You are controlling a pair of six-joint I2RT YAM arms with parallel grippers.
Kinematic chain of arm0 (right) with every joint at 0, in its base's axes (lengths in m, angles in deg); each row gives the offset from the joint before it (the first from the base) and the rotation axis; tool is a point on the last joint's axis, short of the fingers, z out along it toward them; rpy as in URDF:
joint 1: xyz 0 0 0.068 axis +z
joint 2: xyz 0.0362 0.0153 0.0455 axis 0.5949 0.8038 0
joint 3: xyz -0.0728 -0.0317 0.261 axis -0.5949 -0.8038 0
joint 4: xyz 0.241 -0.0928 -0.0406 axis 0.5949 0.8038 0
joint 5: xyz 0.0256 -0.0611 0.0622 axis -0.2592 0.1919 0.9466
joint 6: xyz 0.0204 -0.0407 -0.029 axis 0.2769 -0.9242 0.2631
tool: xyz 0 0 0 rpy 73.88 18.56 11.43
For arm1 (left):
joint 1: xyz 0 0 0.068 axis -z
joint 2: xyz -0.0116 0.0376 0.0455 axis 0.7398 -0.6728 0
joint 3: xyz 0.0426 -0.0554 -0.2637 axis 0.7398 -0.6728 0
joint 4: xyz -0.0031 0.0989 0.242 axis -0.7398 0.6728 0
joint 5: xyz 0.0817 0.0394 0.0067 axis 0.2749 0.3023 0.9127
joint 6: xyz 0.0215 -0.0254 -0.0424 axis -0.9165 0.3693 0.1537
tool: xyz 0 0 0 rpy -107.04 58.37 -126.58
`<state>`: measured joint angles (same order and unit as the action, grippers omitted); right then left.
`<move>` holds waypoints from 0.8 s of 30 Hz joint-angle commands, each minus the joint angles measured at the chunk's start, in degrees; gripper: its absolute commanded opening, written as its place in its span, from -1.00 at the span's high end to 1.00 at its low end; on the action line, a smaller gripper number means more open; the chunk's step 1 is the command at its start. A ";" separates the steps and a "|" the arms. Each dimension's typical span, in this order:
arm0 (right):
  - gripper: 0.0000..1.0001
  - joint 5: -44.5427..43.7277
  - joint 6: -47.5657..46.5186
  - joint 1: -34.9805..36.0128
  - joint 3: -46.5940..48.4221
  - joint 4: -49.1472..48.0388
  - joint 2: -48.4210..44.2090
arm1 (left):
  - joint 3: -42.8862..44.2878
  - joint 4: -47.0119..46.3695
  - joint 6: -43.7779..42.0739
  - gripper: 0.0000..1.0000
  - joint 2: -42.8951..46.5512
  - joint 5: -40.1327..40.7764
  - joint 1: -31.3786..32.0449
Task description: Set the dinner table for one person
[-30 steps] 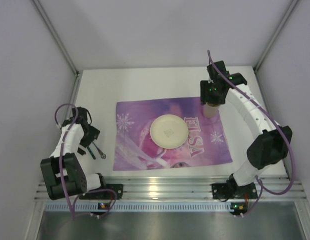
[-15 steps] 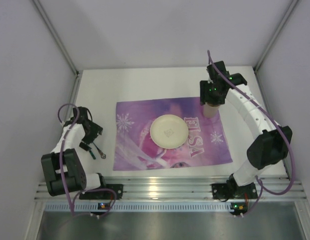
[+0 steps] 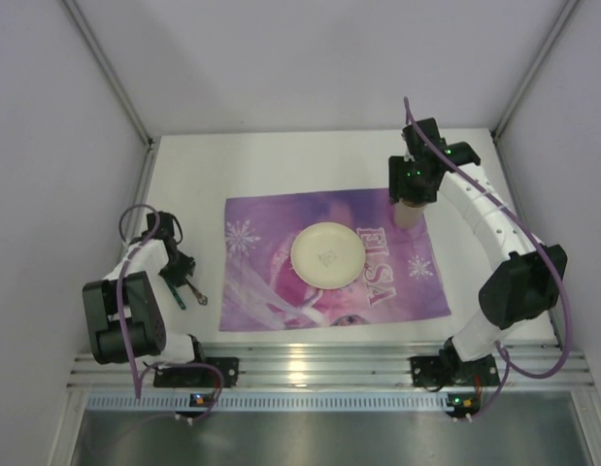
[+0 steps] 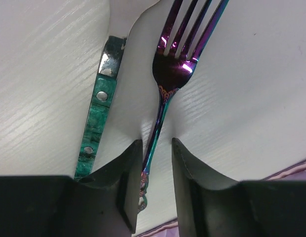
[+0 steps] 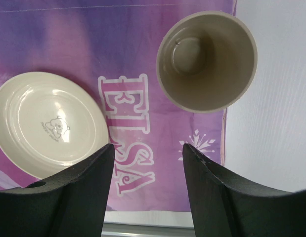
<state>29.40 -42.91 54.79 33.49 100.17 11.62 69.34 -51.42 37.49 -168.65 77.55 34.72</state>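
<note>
An iridescent purple fork (image 4: 175,69) lies on the white dinner table (image 3: 281,165), left of the purple placemat (image 3: 261,262). Beside the fork lies a green-handled knife (image 4: 96,123). My left gripper (image 4: 156,143) is low over the table and straddles the fork's handle. Its jaws are narrow, with the left pad against the handle and a gap on the right side. A cream plate (image 3: 327,254) sits in the placemat's middle. A beige cup (image 5: 207,59) stands upright at the placemat's far right corner. My right gripper (image 5: 148,148) hovers open just above and in front of the cup, holding nothing.
A ribbed aluminium rail (image 3: 310,364) runs along the near edge, where both arm bases sit. Grey walls close in the table on three sides. The knife lies only a finger's width left of the fork.
My left gripper has dropped lower toward the table, and its jaws have narrowed from wide open to close around the fork's handle. The right arm has not moved.
</note>
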 commanded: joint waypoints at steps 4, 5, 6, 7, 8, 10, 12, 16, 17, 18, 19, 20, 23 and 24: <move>-0.16 0.55 0.19 -1.14 0.45 -0.84 -0.62 | -0.56 -5.22 -1.77 0.53 -4.98 -0.33 -0.10; -0.16 0.64 0.10 -1.41 0.54 -0.84 -0.53 | -0.56 -5.31 -2.20 0.54 -5.34 -0.07 -0.10; -0.16 0.64 0.19 -1.50 0.45 -0.84 -0.53 | -0.56 -5.66 -2.56 0.58 -5.60 0.02 -0.01; -0.16 0.73 0.19 -1.67 0.54 -0.93 -0.53 | -0.56 -5.57 -2.91 0.75 -6.13 0.19 -0.10; -0.16 0.90 0.19 -1.85 0.45 -0.93 -0.53 | -0.30 -5.75 -3.43 0.90 -6.57 0.19 -0.19; -0.16 0.99 0.28 -1.85 0.45 -0.93 -0.44 | -0.03 -6.19 -4.14 1.00 -7.53 0.19 -0.19; -0.16 1.17 0.28 -2.11 0.37 -0.93 -0.53 | 1.19 -6.10 -5.98 1.00 -7.98 0.46 -0.10; -0.15 1.34 0.28 -2.55 0.19 -0.93 -0.44 | 7.51 -2.86 -13.34 1.00 -7.54 1.07 -0.01; -0.16 1.52 0.28 -2.55 0.19 -0.93 -0.53 | 8.48 -2.24 -14.94 1.00 -7.19 1.59 -0.10; -0.15 1.52 0.36 -2.55 0.19 -0.93 -0.44 | 9.28 -1.62 -16.26 1.00 -6.40 2.30 -0.10; -0.15 1.60 0.36 -2.72 0.45 -0.93 -0.27 | 11.20 -0.31 -18.27 1.00 -5.61 3.61 -0.10; -0.15 1.69 0.36 -2.64 0.54 -0.93 -0.27 | 11.65 -0.82 -19.25 1.00 -4.47 3.01 -0.10; -0.15 2.48 0.62 -2.81 0.80 -1.11 0.35 | 13.41 -1.97 -22.33 1.00 -0.95 -2.52 -0.01; -0.15 2.66 0.63 -2.81 0.98 -1.11 0.61 | 14.03 -2.06 -22.77 1.00 -0.95 -3.92 0.25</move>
<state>30.95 -42.87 52.58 33.49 100.17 11.71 79.46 -52.78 20.00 -173.00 77.20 34.75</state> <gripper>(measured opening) 0.575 0.025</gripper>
